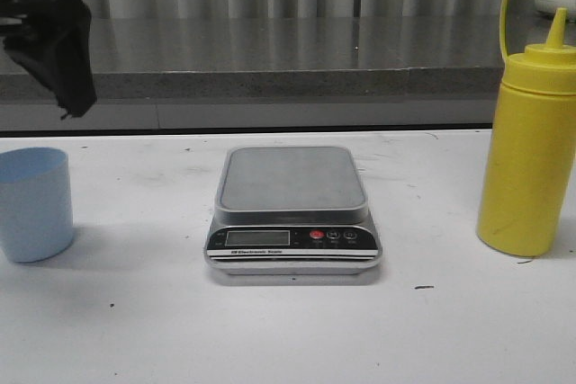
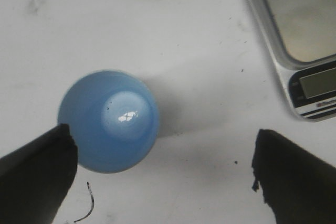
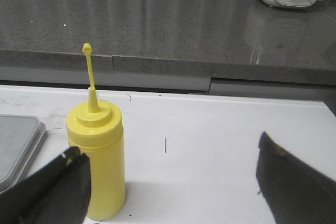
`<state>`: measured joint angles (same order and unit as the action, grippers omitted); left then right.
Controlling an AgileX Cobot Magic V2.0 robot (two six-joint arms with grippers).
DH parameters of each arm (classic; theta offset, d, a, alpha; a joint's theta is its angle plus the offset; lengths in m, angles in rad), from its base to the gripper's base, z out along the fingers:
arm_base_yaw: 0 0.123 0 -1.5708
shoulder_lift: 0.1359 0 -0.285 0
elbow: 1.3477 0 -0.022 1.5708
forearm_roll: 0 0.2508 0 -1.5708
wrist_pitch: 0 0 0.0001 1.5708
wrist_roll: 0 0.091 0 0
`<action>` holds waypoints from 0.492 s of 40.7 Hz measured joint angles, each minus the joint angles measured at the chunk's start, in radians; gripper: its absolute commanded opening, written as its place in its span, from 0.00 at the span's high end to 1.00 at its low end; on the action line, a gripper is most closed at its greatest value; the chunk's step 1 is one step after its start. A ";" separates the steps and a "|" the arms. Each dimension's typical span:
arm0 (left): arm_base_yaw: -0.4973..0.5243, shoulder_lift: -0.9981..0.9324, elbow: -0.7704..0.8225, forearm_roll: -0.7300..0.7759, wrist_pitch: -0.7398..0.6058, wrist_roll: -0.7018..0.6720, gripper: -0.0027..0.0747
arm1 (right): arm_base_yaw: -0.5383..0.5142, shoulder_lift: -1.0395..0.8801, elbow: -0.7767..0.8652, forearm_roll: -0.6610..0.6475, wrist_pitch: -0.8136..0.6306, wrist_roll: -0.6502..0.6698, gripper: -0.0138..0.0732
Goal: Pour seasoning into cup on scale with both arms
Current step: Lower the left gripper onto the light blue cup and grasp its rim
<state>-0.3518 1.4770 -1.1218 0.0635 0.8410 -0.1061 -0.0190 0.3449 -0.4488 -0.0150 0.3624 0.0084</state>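
Two items flank scale [image 1: 292, 209]: cup [image 1: 34, 204] left, seasoning [image 1: 529, 159] right.

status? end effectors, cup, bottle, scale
Both end effectors open, empty: left above cup, right facing bottle. Cup on table, not on scale. Scale platform bare, nothing blocking.

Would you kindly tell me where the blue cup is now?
In the front view, the cup stands on the table's far left, left of the scale, not on it.
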 measured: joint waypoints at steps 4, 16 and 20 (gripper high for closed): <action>0.009 0.065 -0.020 0.005 0.017 -0.001 0.14 | 0.000 0.000 0.000 0.000 0.000 0.000 0.09; 0.008 0.208 -0.027 0.005 -0.024 -0.002 0.14 | 0.000 0.000 0.000 0.000 0.000 0.000 0.09; 0.006 0.236 -0.027 0.005 -0.032 -0.002 0.20 | 0.000 0.000 0.000 0.000 0.000 0.000 0.09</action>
<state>-0.3457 1.7128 -1.1489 0.0684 0.8085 -0.1084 -0.0190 0.3449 -0.4488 -0.0150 0.3624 0.0084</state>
